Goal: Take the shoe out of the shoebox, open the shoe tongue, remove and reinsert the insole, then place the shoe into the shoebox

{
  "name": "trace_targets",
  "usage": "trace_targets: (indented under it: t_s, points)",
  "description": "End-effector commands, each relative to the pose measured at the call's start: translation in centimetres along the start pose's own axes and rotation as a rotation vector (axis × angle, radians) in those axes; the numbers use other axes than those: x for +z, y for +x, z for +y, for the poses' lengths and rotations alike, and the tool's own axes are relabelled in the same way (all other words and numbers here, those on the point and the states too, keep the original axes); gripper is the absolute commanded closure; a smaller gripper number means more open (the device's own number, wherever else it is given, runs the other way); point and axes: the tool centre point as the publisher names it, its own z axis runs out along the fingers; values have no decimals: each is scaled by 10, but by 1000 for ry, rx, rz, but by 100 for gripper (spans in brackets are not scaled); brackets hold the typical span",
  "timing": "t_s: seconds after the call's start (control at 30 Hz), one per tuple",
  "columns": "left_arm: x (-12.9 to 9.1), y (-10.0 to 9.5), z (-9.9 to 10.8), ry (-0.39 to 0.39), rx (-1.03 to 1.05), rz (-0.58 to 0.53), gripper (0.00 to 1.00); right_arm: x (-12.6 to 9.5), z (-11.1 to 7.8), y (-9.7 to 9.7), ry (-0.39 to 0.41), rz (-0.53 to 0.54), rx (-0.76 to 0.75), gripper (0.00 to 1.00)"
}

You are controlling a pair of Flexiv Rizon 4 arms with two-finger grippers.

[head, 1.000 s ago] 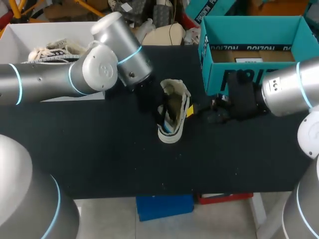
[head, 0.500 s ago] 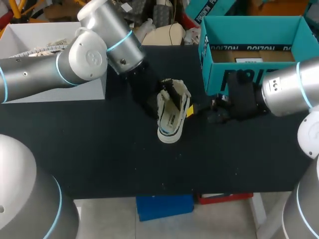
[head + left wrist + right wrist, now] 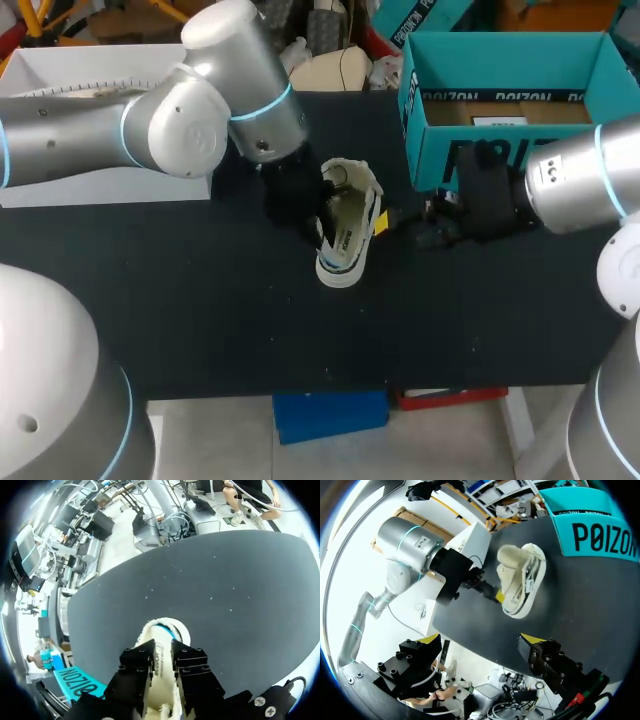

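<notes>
Mid-table [image 3: 200,300], the shoe [image 3: 345,235] sits outside the teal shoebox [image 3: 432,150] at its 8 o'clock, left gripper [image 3: 162,660] closing at the shoe's opening from 9 o'clock, right gripper [image 3: 480,642] near its 3 o'clock, fingers spread wide.

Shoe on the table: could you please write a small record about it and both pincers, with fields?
shoe: on the table, outside the shoebox
left pincer: partly open, closing at the shoe's opening
right pincer: open, empty, beside the shoe
shoebox: teal, top open, at the table's far right
</notes>
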Motion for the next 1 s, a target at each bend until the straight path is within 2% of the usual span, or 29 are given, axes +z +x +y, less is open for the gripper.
trace_targets:
  t_s: [0.03, 0.47, 0.73, 0.87, 1.0]
  points:
    - [8, -2, 5, -2, 1, 28, 100, 1, 0, 1, 0, -4, 1, 0]
    - [41, 8, 12, 19, -14, 70, 100, 1, 0, 1, 0, -4, 1, 0]
    - [55, 4, 12, 40, -8, 75, 100, 1, 0, 1, 0, -4, 1, 0]
    - [42, -3, 10, 33, -19, 30, 100, 1, 0, 1, 0, -4, 1, 0]
    - [8, -9, 10, 53, -123, -123, 100, 1, 0, 1, 0, -4, 1, 0]
